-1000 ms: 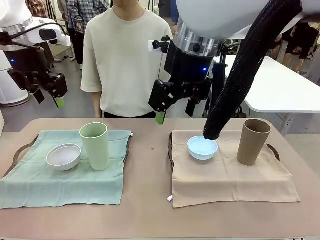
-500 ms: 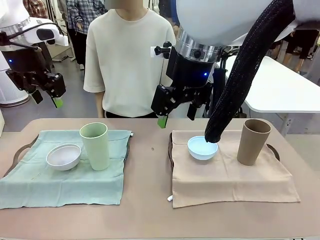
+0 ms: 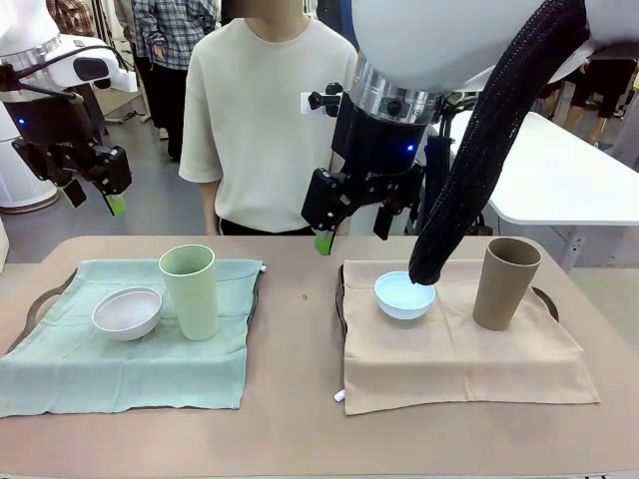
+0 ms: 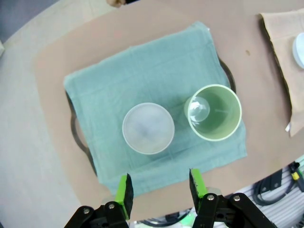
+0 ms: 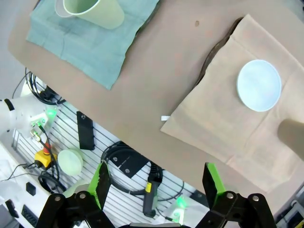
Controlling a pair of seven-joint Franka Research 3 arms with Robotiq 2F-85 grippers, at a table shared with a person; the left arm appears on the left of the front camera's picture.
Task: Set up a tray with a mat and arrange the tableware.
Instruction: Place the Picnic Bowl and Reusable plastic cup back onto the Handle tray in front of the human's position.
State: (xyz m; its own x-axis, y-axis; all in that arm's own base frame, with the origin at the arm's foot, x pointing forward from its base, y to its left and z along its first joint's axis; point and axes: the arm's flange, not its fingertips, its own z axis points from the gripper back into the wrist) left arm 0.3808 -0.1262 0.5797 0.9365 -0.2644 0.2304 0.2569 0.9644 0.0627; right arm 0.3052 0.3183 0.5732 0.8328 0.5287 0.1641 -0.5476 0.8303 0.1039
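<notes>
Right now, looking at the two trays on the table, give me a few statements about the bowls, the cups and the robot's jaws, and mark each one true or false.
1. The white bowl sits on the green mat beside the green cup. True.
2. The brown cup lies tipped on its side. False: it stands upright on the tan mat.
3. The blue bowl is on the tan mat. True.
4. The right gripper holds the blue bowl. False: its jaws are open and hold nothing.
5. The left gripper grips the green cup. False: it hangs above the mat, holding nothing.
</notes>
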